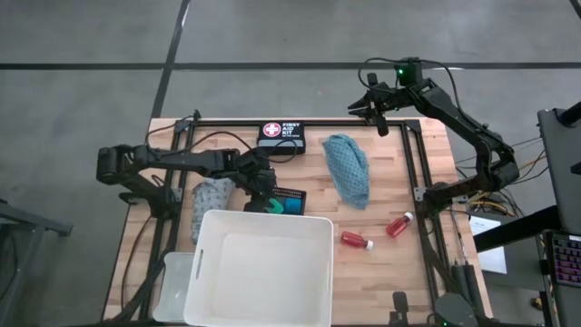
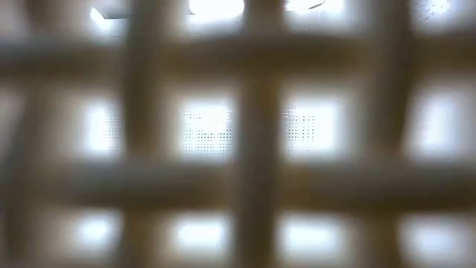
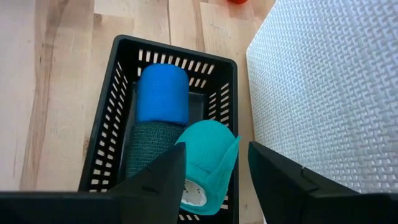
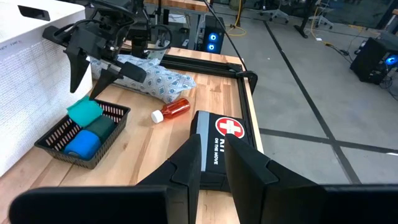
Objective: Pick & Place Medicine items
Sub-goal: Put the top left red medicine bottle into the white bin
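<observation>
From above, the left gripper hovered right over the black mesh tray, just beside the far rim of the big white tub. The grey patterned cloth lay by the left arm, the teal cloth sat loose in the middle of the table, and two red bottles lay on their sides well apart from the tray. The right gripper waited at the far edge beyond the first aid kit. The tub looked empty, so most of the job seemed left to do.

The low view gave nothing, only a blurred lattice filling the picture.

From the left wrist, the left arm's fingers stood spread either side of a teal roll propped at the near end of the tray, with no clear contact showing. A blue roll and a dark green roll lay flat inside. So three rolls were in the tray, the teal one tilted and either just placed or about to be taken; I could not tell which.

From the right wrist, the right arm's fingers sat nearly together over the kit, holding nothing. Farther off lay a third red bottle against the grey cloth, and the tray with its three rolls.
</observation>
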